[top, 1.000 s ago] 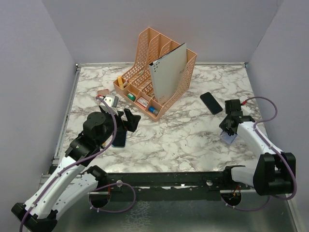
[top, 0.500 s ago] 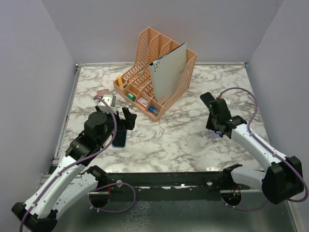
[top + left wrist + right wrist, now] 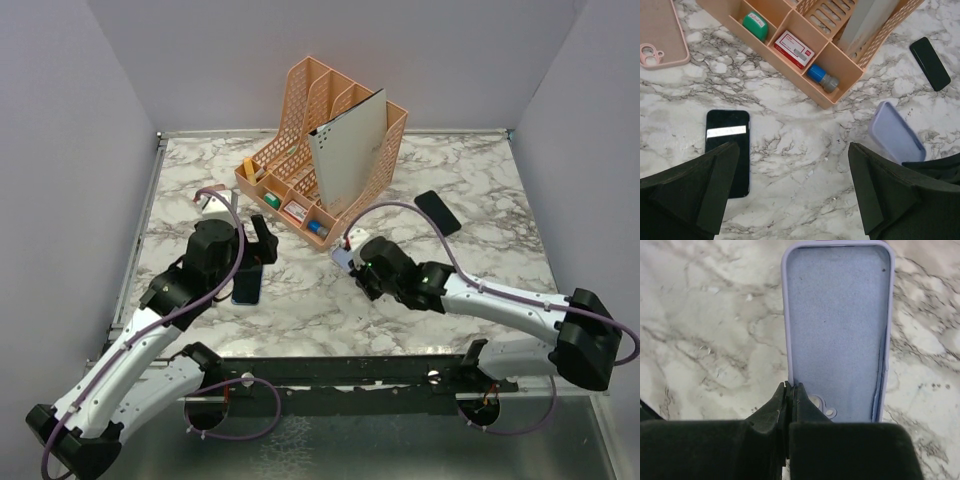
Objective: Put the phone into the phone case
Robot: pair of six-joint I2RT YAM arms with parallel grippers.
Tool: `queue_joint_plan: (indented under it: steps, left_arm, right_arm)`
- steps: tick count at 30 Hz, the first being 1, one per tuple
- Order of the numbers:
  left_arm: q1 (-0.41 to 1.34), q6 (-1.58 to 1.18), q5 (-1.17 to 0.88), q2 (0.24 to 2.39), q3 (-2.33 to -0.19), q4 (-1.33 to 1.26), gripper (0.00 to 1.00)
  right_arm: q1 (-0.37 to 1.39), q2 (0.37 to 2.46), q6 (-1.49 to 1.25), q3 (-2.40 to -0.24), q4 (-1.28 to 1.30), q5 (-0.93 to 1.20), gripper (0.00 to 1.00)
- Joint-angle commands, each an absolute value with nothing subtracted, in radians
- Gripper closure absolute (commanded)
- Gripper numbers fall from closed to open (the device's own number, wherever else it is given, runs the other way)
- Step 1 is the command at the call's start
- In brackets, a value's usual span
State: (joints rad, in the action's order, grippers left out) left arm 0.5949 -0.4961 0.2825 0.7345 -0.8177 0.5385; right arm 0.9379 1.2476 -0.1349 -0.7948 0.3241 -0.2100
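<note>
A black phone (image 3: 247,287) lies flat on the marble, screen up, just below my left gripper (image 3: 265,242). In the left wrist view the phone (image 3: 729,150) sits by the left finger, and my left gripper (image 3: 792,167) is open and empty above bare marble. My right gripper (image 3: 352,263) is shut on the long edge of a lilac phone case (image 3: 342,256), held mid-table near the organizer's front. In the right wrist view my right gripper (image 3: 791,388) pinches the case (image 3: 837,325) near its camera cut-out, open side up. The case also shows in the left wrist view (image 3: 896,132).
An orange desk organizer (image 3: 325,150) with small items stands at the back centre. A second black phone (image 3: 438,212) lies at the right. A pink case (image 3: 660,35) lies just left of the organizer. The table's wall edges ring the marble.
My right arm has swung from the table's right side to the middle, carrying the lilac case toward the left arm. My left gripper has shifted slightly and stays open.
</note>
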Motion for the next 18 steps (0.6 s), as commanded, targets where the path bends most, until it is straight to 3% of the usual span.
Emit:
queue_joint_plan:
  steps: [1, 9, 18]
  left_arm:
    - [0.592, -0.573, 0.308, 0.771, -0.914, 0.64, 0.02]
    - [0.587, -0.603, 0.365, 0.816, -0.949, 0.709, 0.05]
    - [0.569, -0.638, 0.178, 0.921, -0.87, 0.658, 0.05]
  right_arm:
    - [1.037, 1.274, 0.154, -0.746, 0.211, -0.074, 0.99]
    - [1.18, 1.342, 0.508, -0.706, 0.166, -0.033, 0.99]
    - [1.232, 1.438, 0.814, -0.676, 0.089, -0.048, 0.99]
